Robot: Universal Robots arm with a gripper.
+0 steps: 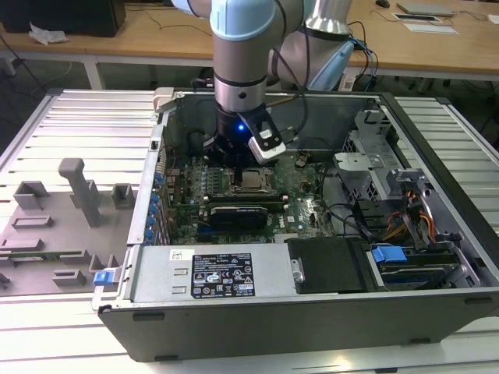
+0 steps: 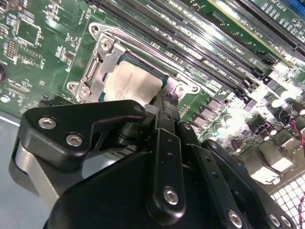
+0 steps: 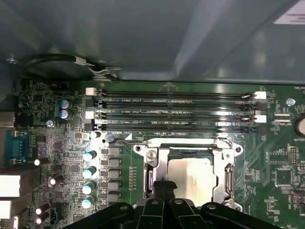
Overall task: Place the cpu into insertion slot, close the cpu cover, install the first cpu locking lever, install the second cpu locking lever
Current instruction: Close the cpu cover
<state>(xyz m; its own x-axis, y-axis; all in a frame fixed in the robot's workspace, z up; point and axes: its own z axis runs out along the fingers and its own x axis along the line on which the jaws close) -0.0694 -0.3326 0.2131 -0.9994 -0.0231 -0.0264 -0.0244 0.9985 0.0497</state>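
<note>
The cpu [image 3: 196, 174] lies flat in the insertion slot [image 1: 251, 181], its dull silver face [image 2: 127, 82] showing through the window of the cpu cover [image 3: 151, 168]. The grey-metal cover [image 2: 101, 57] lies down around the chip. A thin locking lever [image 3: 181, 141] runs along the socket's side nearest the memory slots. My gripper [image 3: 164, 185] hangs just over the socket's edge, its black fingertips [image 2: 166, 106] pressed together with nothing visible between them. In the exterior view the gripper [image 1: 232, 160] sits low inside the case, right above the socket.
Long black memory slots [image 3: 176, 114] border the socket. A black expansion card [image 1: 242, 212] lies just in front of it, then the power supply [image 1: 210, 273]. The drive cage [image 1: 374, 156] and cables fill the exterior view's right. A grey fixture tray [image 1: 54, 226] sits outside at the left.
</note>
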